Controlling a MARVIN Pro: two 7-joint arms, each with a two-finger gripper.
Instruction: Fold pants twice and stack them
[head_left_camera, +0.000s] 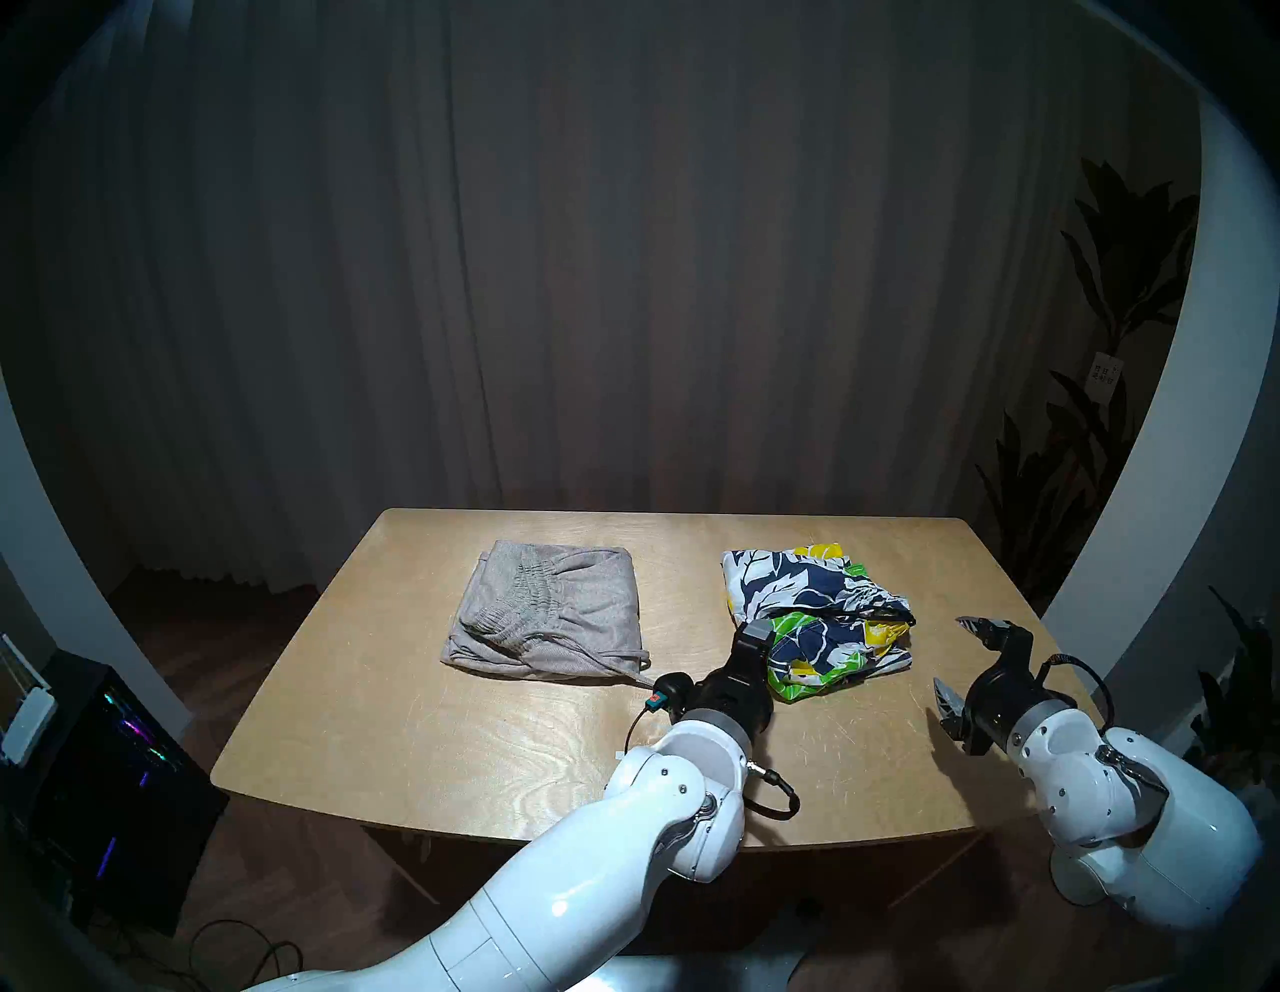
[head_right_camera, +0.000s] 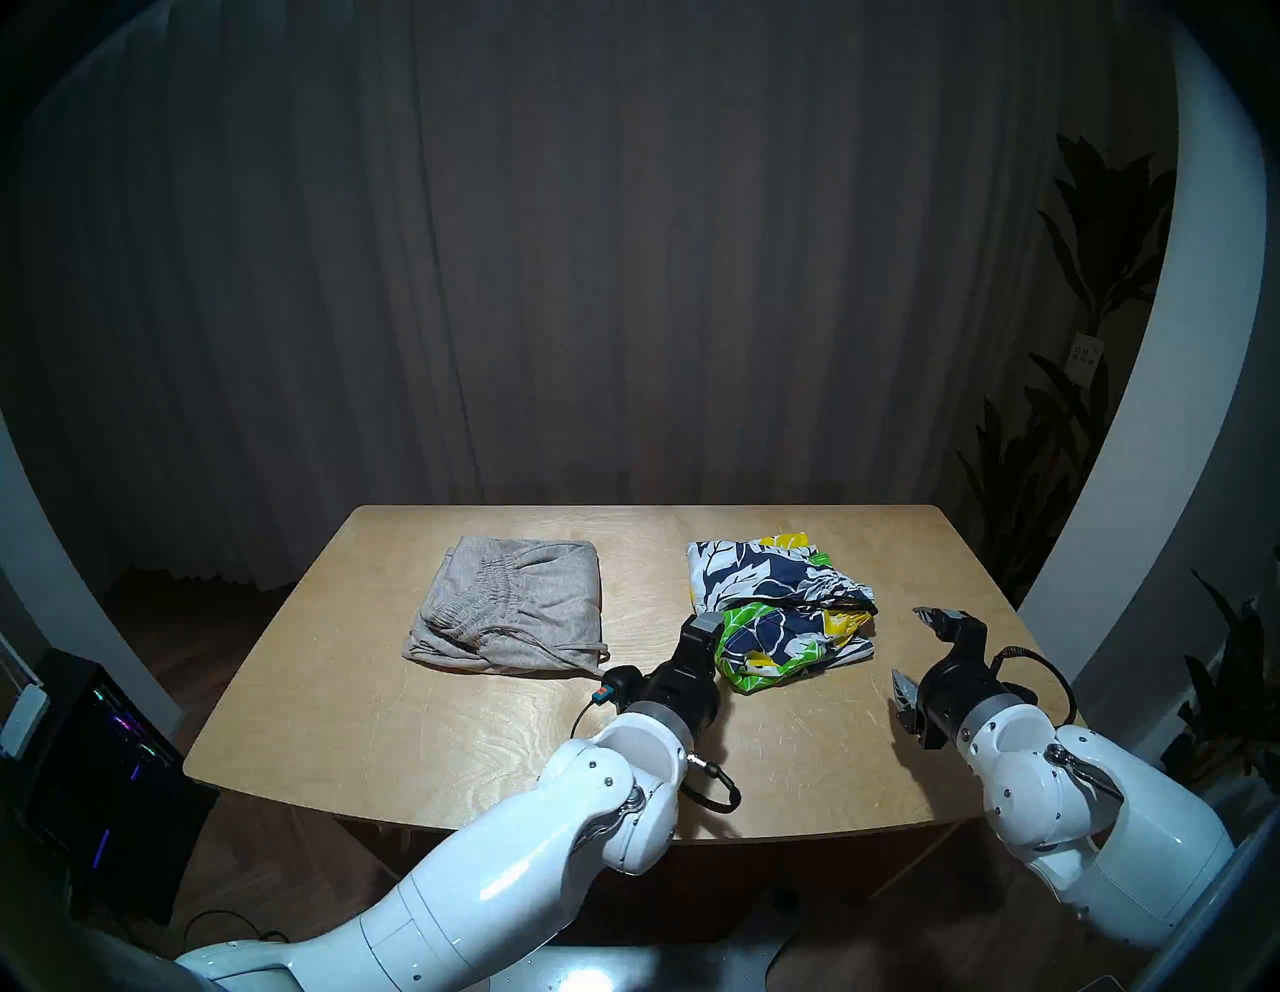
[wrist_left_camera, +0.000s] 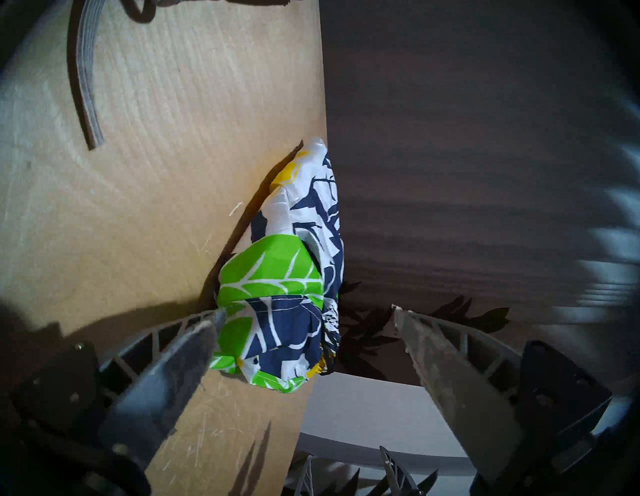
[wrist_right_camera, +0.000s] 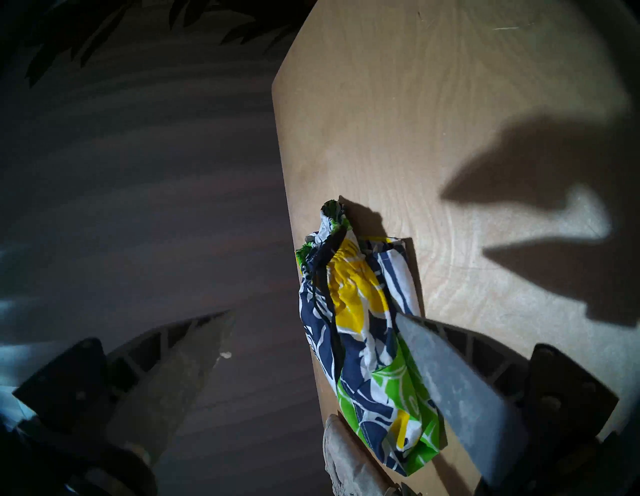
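Nearest, the right gripper (head_left_camera: 959, 668) hangs spread and empty beside the surface's (head_left_camera: 485, 748) right edge. The left gripper (wrist_left_camera: 308, 311), jaws spread, sits at the near-left corner of the folded floral shorts (head_left_camera: 817, 616). Farther left lie the folded grey-beige pants (head_left_camera: 547, 613).

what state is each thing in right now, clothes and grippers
grey pants: folded, lying flat on the table, nothing touching them
floral shorts: folded into a loose bundle, lying on the table, apart from the grey pants, not stacked
left gripper: open, at the near-left end of the shorts, not gripping
right gripper: open, empty, to the right of the shorts
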